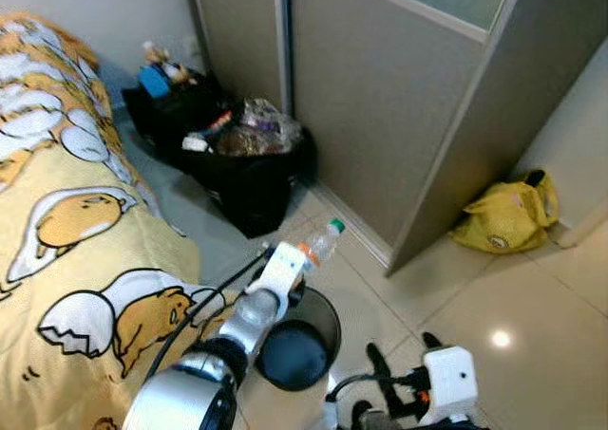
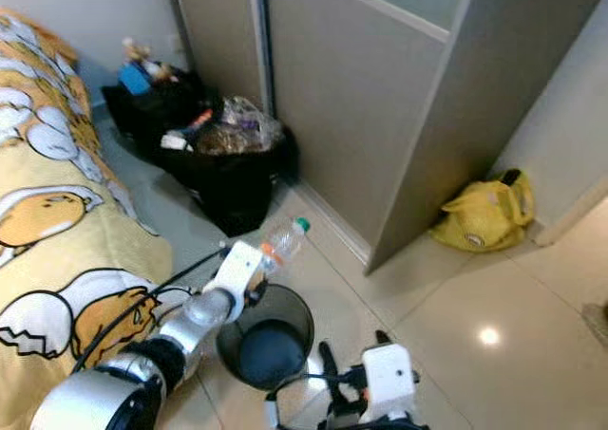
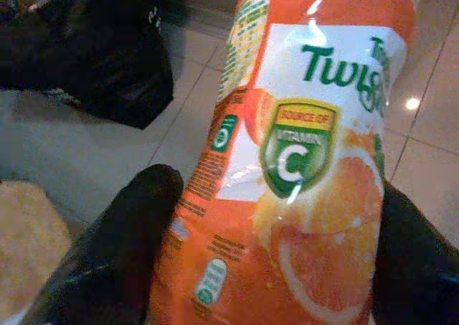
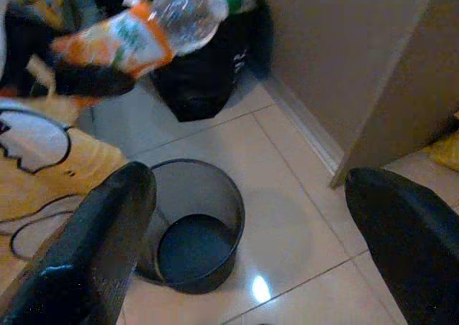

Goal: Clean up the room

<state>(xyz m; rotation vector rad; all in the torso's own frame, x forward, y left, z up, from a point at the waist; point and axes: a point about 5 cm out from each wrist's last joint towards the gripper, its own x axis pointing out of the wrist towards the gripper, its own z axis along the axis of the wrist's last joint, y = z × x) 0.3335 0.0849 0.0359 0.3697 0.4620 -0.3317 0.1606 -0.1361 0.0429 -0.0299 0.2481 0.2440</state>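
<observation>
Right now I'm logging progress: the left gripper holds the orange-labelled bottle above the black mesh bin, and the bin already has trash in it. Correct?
Not quite. The left gripper does hold the orange-labelled bottle above the black mesh bin, but the right wrist view looks straight into the bin and shows only its bare dark bottom, no trash. The right gripper hangs open nearby.

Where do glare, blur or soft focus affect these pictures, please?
Eye views: a lamp glint on the floor tiles. Left wrist view: glare streaks across the orange bottle label, with the black fingers beside it soft. Right wrist view: the near fingers are out of focus, and the wastebasket stays sharp.
</observation>
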